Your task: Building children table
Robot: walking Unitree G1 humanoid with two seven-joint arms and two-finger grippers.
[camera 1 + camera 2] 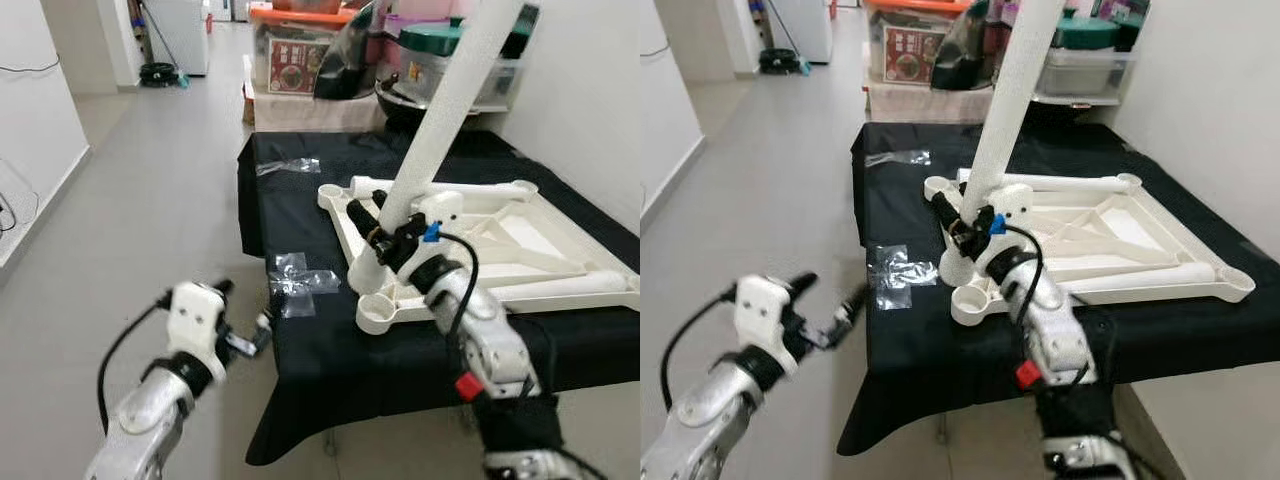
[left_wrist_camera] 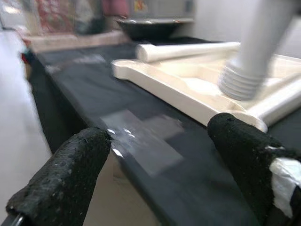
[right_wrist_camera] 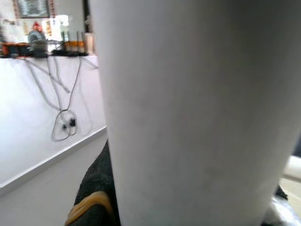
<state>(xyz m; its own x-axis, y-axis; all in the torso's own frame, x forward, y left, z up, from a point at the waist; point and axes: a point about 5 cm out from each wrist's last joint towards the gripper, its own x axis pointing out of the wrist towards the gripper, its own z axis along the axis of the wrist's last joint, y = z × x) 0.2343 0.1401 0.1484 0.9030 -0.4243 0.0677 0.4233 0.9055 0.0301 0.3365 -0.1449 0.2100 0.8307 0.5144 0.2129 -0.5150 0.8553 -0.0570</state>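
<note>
Right gripper (image 1: 385, 232) clamps white table leg (image 1: 440, 110) near its threaded end; leg's long axis tilts up & away, lower end at front-left corner socket of upturned white tabletop (image 1: 520, 262) on black-clothed bench (image 1: 320, 340). Left gripper (image 1: 240, 325), fingers apart, hovers off bench's front-left edge.

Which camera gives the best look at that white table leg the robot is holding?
The right eye view: the table leg rises, tilted, from the right gripper. The left eye view shows much the same. The left wrist view catches its threaded end; the right wrist view, a close white surface.
</note>
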